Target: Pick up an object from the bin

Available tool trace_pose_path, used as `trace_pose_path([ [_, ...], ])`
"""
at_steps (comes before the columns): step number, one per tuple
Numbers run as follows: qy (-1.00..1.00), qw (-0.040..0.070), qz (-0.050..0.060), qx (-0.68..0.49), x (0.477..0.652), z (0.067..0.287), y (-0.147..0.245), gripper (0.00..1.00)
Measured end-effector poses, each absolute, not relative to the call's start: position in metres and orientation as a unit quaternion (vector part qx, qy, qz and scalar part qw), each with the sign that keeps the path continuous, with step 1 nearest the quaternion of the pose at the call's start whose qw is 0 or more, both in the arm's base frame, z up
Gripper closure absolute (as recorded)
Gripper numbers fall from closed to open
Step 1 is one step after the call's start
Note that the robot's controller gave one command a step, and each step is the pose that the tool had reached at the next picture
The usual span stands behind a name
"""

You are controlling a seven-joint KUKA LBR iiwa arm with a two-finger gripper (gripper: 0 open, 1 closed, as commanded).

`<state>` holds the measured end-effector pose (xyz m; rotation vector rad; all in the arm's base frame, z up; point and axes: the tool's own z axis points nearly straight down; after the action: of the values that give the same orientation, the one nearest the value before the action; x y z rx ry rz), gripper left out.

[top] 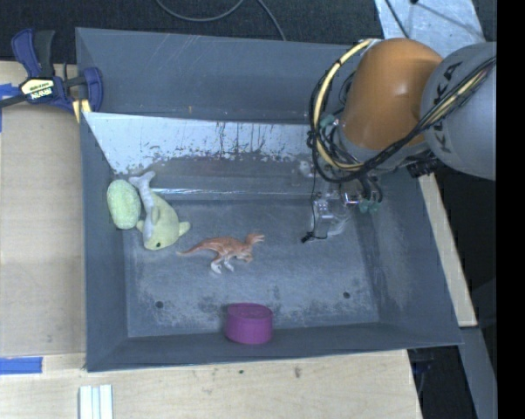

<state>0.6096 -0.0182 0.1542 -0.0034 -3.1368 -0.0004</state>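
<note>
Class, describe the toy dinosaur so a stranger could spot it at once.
Look in the grey metal bin. Mid-floor, right of the pale green plush toy and above the purple cylinder, lies the toy dinosaur. It alone is orange, slim and long-tailed.

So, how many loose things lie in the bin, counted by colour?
Pale green: 2, an oval piece and a soft toy, touching; they may be parts of one toy.
Orange: 1, a toy dinosaur.
Purple: 1, a short round cup.
Total: 4.
</note>
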Motion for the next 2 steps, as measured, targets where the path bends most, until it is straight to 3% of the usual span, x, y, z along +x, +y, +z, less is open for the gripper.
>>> trace_pose_path([
  [1, -1.0, -0.002, 0.0, -0.001, 0.611, 0.159, -0.018, 0.0],
  [2, -0.999, -0.003, 0.001, 0.041, 0.612, 0.121, 0.026, 0.0],
])
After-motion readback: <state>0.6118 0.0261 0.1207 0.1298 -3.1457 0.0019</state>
